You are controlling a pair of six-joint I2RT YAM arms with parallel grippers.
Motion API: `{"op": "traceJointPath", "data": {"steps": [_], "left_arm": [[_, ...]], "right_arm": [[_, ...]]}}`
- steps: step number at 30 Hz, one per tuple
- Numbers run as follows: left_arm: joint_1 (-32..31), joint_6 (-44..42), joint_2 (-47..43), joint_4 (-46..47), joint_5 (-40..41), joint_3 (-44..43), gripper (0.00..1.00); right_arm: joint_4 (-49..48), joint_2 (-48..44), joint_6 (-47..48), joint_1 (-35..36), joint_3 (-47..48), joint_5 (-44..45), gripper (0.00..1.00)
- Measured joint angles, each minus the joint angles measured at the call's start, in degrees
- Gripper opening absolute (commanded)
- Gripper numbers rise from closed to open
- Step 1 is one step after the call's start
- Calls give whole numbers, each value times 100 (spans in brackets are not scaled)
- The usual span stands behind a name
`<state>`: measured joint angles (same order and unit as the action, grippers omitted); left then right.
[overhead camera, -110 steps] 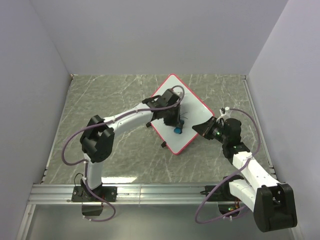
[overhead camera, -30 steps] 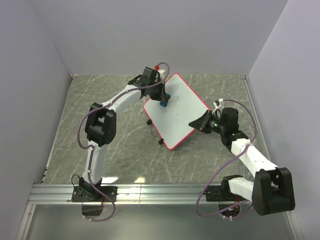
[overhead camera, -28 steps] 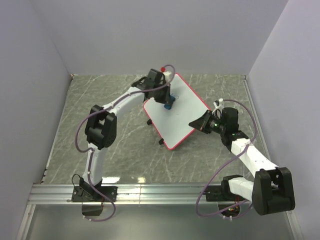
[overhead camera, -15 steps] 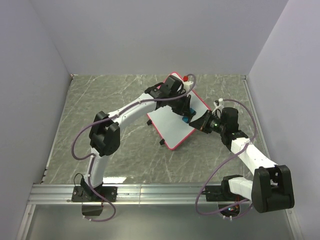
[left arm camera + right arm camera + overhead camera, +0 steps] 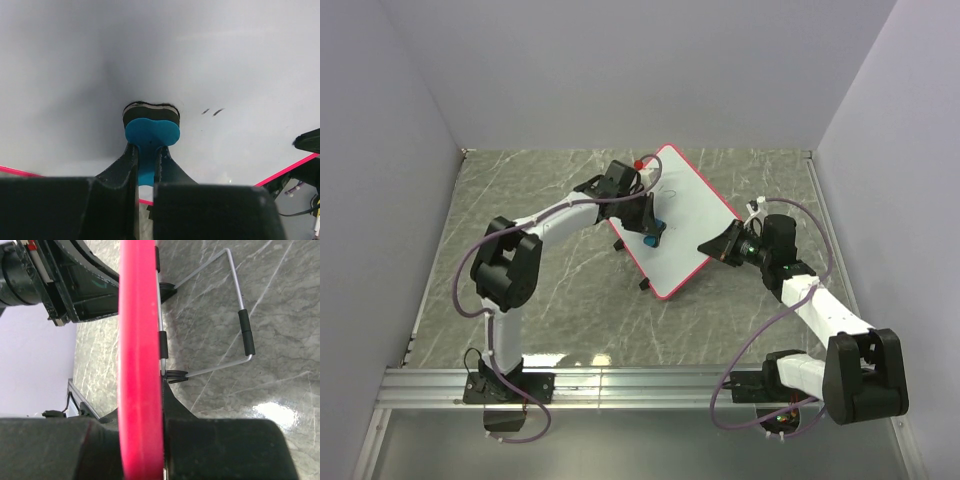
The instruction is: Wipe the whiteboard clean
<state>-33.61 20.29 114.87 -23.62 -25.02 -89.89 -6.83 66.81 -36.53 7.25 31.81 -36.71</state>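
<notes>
Left wrist view has the left gripper [image 5: 146, 159] closed on a blue eraser [image 5: 151, 131] pressed flat to the whiteboard [image 5: 175, 45], left of centre, for wiping (two dashes [image 5: 212, 112] show just right of it), while the right gripper [image 5: 718, 250] pinches its near-right edge to steady it.

Plain white across the face of the whiteboard [image 5: 688, 212], edged by a thin red-pink rim [image 5: 140, 365]; two short black dashes [image 5: 212, 111] on the white. Bright blue for the eraser [image 5: 151, 134], with a pad layered in black and grey. Grey-green marble with pale veins over the tabletop [image 5: 550, 290]. White shells and black joints on the left arm [image 5: 560, 212] and right arm [image 5: 825, 318], with purple cables [image 5: 458, 292]. Silver wire stand [image 5: 234, 280] with black sleeves. Pale lilac walls [image 5: 620, 70].
</notes>
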Motion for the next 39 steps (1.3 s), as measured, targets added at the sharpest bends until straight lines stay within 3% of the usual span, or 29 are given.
{"op": "traceJointPath", "data": {"steps": [6, 12, 21, 25, 30, 39], "left_arm": [[17, 149, -39, 48, 70, 70, 0], [-142, 164, 396, -782, 98, -999, 0], [-817, 378, 354, -437, 76, -1331, 0], [-570, 562, 706, -756, -153, -1930, 0], [-7, 815, 1585, -905, 48, -3392, 0], [1084, 1237, 2208, -942, 1001, -3519, 0]], "right_arm": [[-55, 72, 11, 0, 24, -20, 0], [-59, 160, -2, 0, 94, -28, 0], [-44, 201, 15, -37, 94, -33, 0], [-79, 219, 11, -37, 94, -46, 0], [-129, 236, -11, -35, 94, -83, 0], [-63, 293, -50, 20, 240, -96, 0]]}}
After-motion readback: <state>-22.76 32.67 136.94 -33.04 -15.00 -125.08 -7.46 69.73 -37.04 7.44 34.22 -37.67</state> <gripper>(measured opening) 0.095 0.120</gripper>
